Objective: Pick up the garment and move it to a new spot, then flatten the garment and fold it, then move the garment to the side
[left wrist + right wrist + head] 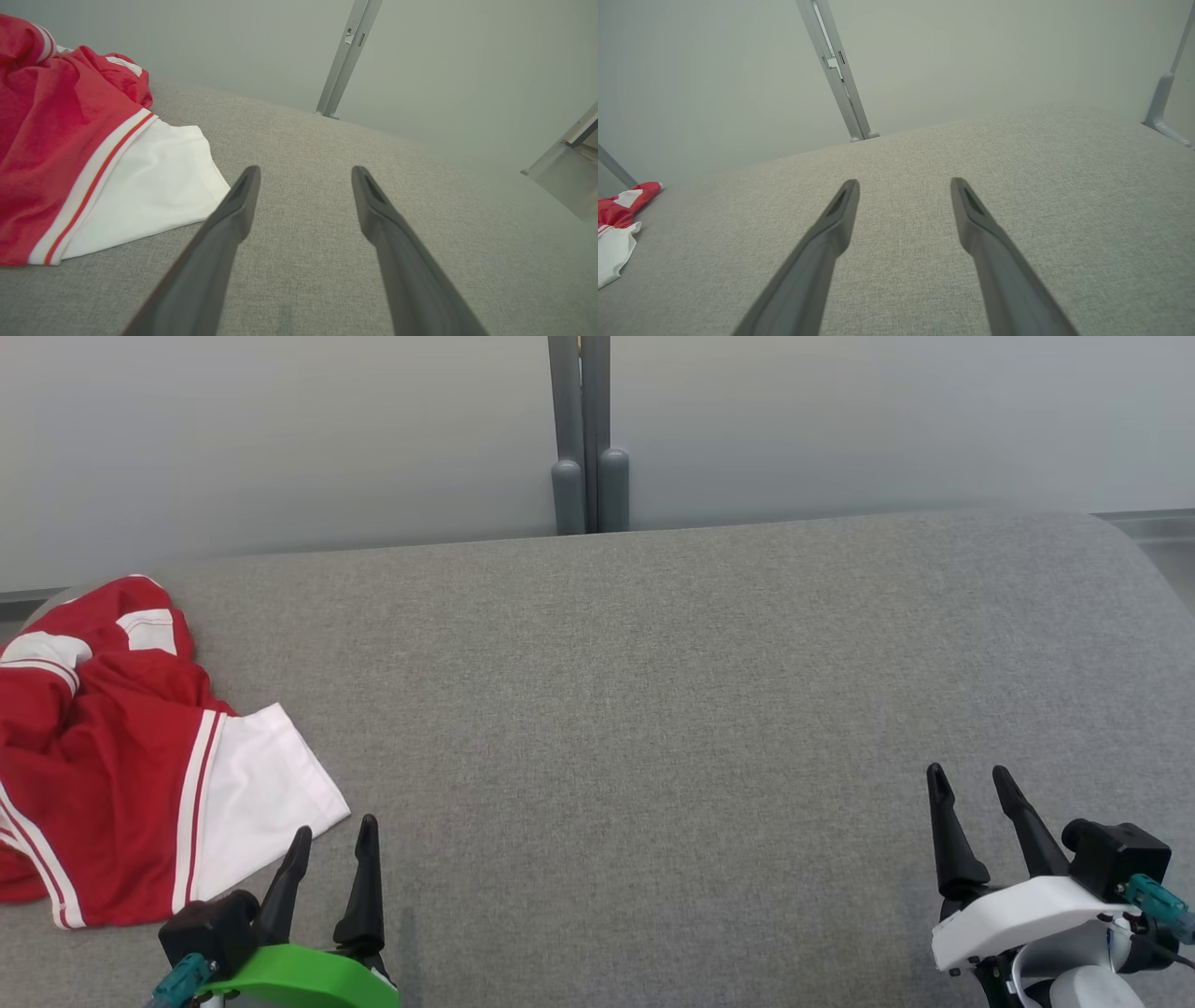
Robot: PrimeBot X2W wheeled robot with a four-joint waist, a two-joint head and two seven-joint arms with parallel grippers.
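The likeliest slip from here, I judge, is a shallow pinch. The garment is a loose, rumpled heap of red cloth with white panels, so fingers closing on the thin white edge alone may catch one layer and let the rest drag or slide free on the lift, or may skim the grey padded surface and close on nothing. A second risk is reach: the heap lies far left of the grey post and nearer the robot, and it runs off the head view on that side. How much cloth lies beyond cannot be told, and a pull from the near corner could tumble it further out. Both grippers are spread wide and carry nothing. The left gripper, left of the post at the robot's edge of the surface, has the garment's white corner just beside its fingertips, on their left; whether they touch I cannot tell. The right gripper hovers well right of the post, well apart from the garment.
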